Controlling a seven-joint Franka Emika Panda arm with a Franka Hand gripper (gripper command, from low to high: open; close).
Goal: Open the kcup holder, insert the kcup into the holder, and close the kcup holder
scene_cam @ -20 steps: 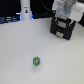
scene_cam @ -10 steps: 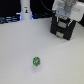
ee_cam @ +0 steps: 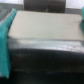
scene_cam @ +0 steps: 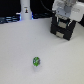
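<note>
Two views, listed in turn.

Exterior view. Item one: white table (scene_cam: 20,50), bare over most of its surface. Item two: the kcup (scene_cam: 36,61), a tiny round pod with a green top and a pale body, standing alone on the table toward the near edge, well apart from everything else. Item three: the kcup holder (scene_cam: 62,29), a black boxy rack at the exterior view's right, far side of the table, with pale rectangular patches on its front; whether its drawers are in or out cannot be told at this size. Item four: the gripper (scene_cam: 65,18), part of a whitish arm assembly hanging directly over the holder, its two dark fingers (scene_cam: 56,21) reaching down against the top of the rack. The fingers have closed in on the rack's pale upper block, one against each side. Item five: a white upright object (scene_cam: 24,9) at the back, toward the exterior view's left, against a dark background with blue glints; its nature is unclear.

Wrist view. Close and blurred. A pale flat rectangular surface (ee_cam: 45,27) fills the middle, bordered by a glossy black band (ee_cam: 45,52), seemingly part of the holder seen from just above. Teal-green shapes (ee_cam: 6,37) sit at both sides of the picture, probably the finger pads.

Differences. Only the exterior view shows the pod, table and whole rack; only the wrist view shows the rack's surface close up.
</note>
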